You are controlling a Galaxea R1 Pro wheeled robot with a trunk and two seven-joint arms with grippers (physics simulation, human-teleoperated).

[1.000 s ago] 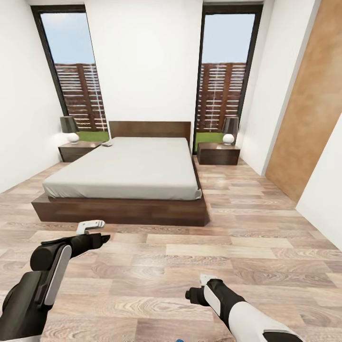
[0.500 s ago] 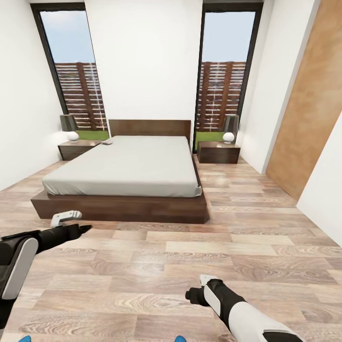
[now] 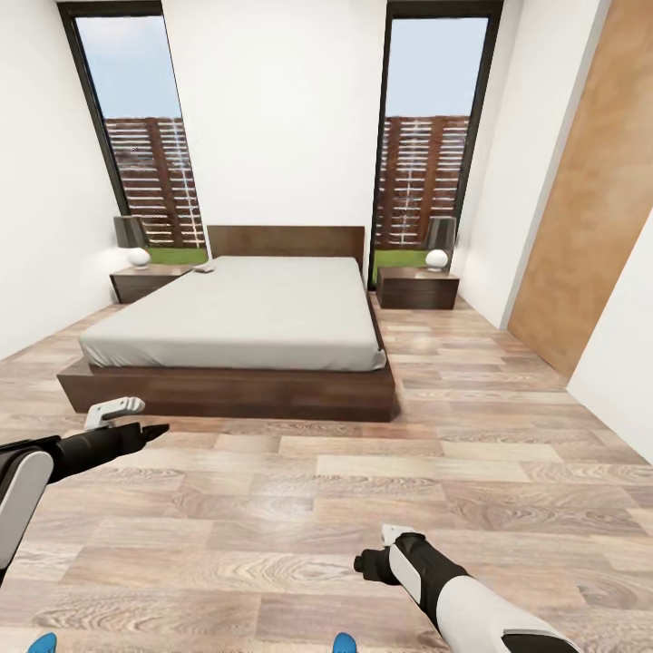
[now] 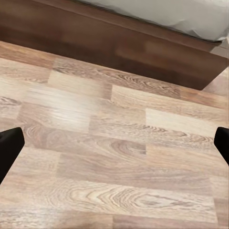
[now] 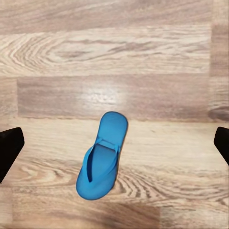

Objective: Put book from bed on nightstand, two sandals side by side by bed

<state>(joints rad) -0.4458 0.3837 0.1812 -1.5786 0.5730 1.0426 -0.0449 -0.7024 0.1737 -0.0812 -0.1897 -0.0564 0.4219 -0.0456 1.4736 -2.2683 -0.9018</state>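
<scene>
**At the foot of the bed, sandals by my base**

I am facing the bed [image 3: 245,313] from its foot end, on the wood-plank floor [image 3: 381,490]. The book [image 3: 203,269] is a small flat thing at the far left corner of the mattress, near the headboard; I cannot read its cover. One nightstand [image 3: 145,282] stands at the left of the bed and the other nightstand [image 3: 417,290] at the right, each with a lamp on top and a tall window behind it. A wide brown door [image 3: 589,209] covers the right wall.

The two sandals are on the floor close to my base: the left sandal [image 3: 41,644] and the right sandal [image 5: 102,157], both bright blue and well apart from each other.

My left tool [image 3: 122,419] hovers above the floor near the left corner of the bed base, fingers spread wide, holding nothing. My right tool [image 3: 388,544] hangs above the right sandal, also wide apart and not touching it.
</scene>
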